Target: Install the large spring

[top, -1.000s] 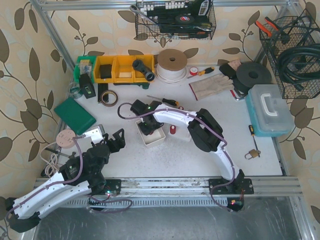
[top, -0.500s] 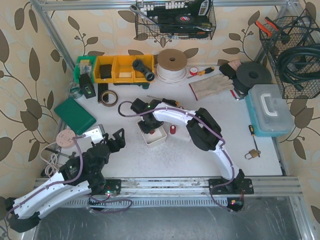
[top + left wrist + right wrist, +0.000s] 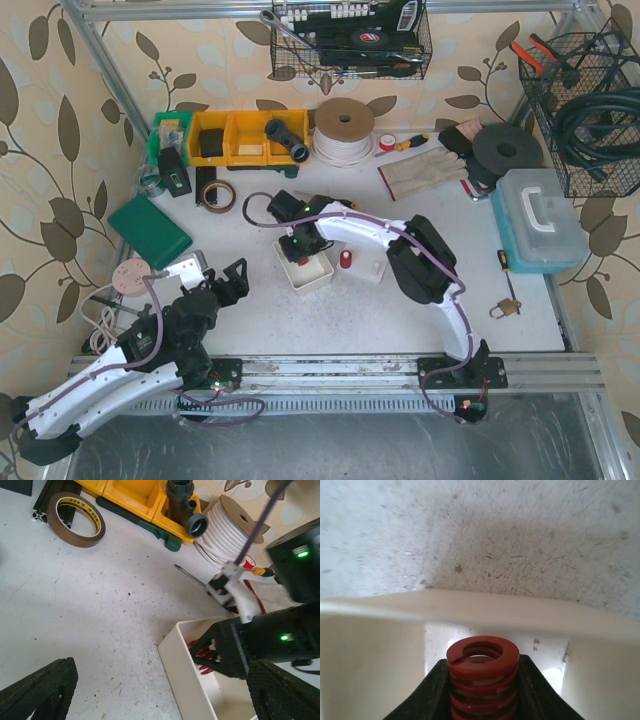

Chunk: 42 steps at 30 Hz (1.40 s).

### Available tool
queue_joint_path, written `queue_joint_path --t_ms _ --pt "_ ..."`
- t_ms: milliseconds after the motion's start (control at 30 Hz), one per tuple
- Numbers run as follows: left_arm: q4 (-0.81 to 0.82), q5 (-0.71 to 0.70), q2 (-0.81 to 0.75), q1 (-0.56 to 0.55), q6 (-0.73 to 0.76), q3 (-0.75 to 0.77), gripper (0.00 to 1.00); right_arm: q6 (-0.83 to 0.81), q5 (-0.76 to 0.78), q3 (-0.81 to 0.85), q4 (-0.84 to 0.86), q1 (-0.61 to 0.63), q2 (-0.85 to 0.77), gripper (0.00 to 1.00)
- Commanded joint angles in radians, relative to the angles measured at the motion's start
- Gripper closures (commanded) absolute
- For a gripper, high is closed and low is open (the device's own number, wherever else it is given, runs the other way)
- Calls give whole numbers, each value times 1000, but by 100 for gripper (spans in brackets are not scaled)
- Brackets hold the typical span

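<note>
My right gripper [image 3: 302, 250] reaches into the small white tray [image 3: 318, 279] at mid-table and is shut on a large red coil spring [image 3: 482, 672]. In the right wrist view the spring stands upright between my black fingers [image 3: 427, 695], just inside the tray's wall [image 3: 470, 611]. The left wrist view shows the same spring [image 3: 203, 652] gripped in the tray [image 3: 185, 680]. My left gripper [image 3: 228, 280] is open and empty over the bare table, left of the tray. A small red cylinder [image 3: 346, 260] and a white block [image 3: 375, 270] sit right of the tray.
A tape roll [image 3: 215, 193], yellow bins [image 3: 235, 137] with a black pipe fitting [image 3: 285, 138], and a white cord spool [image 3: 343, 130] stand behind. A screwdriver [image 3: 325, 200] lies beyond the tray. A green pad [image 3: 150, 230] is at the left, a blue case [image 3: 540, 220] at the right.
My right arm has closed its gripper on the spring and risen a little over the tray. The left arm has barely moved.
</note>
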Motion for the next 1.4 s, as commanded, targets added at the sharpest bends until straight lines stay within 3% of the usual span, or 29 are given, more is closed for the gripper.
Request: queue_joint_path --t_ms 0,200,300,533,667,933,1133,1367 --pt "35 31 -21 -7 35 10 6 63 -55 -48 87 -14 -162 100" --pt "80 168 74 -7 103 87 6 132 -75 -129 181 -15 -324 100" --pt "160 289 130 -7 132 124 7 193 -83 -238 305 -22 -462 100" --pt "467 635 332 -7 150 187 15 433 -131 -583 653 -86 -775 100" --pt "689 776 439 -7 45 182 19 585 -139 -745 816 -127 -935 100" --pt "1085 864 600 -7 -133 174 18 902 -138 -1017 1145 -203 -1146 100" --pt "1149 903 694 -7 -168 236 20 992 -122 -1094 1235 -204 -1210 100" --pt "1162 817 691 -7 -171 225 22 1100 -81 -1182 1347 -204 -1252 100"
